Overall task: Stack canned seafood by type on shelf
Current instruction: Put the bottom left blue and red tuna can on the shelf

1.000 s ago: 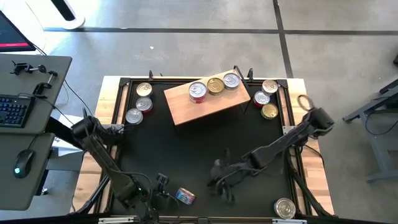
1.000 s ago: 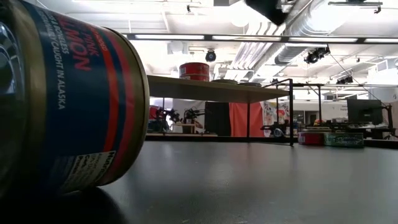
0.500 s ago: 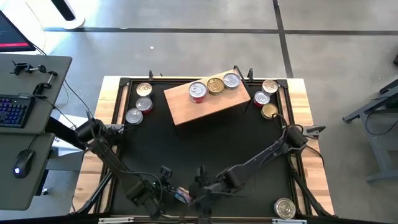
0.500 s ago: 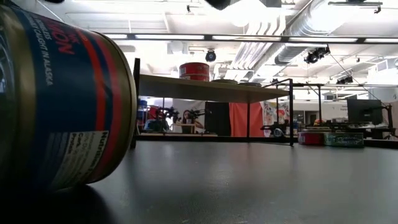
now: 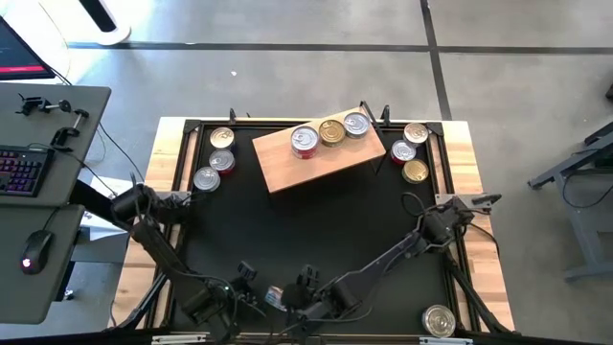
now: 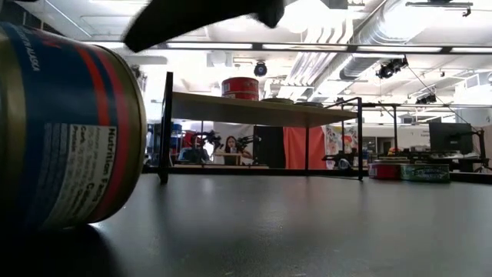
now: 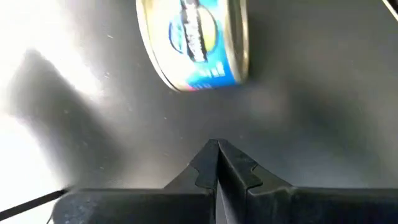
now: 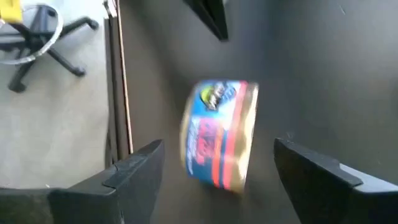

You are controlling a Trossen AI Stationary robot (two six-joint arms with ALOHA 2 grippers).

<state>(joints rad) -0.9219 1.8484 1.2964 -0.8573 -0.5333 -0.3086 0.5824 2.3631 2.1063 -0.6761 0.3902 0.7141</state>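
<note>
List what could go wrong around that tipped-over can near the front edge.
1. The blue can lies on its side on the black table, so a nudge from either finger could roll it away instead of seating it.
2. The right gripper is open around it, while the shut left gripper sits close by; the two might collide.
3. A crooked grasp on a sideways can could make setting it flat on the shelf awkward.

- Grey concrete floor (image 5: 287,86) with dark seam lines around the table.
- Desk (image 5: 43,192) beside it: keyboard (image 5: 19,172), mouse (image 5: 26,261).
- Ceiling strip lights (image 6: 307,46), exposed ducts (image 6: 377,31).
- Office chair (image 8: 37,31) on grey floor.
</note>
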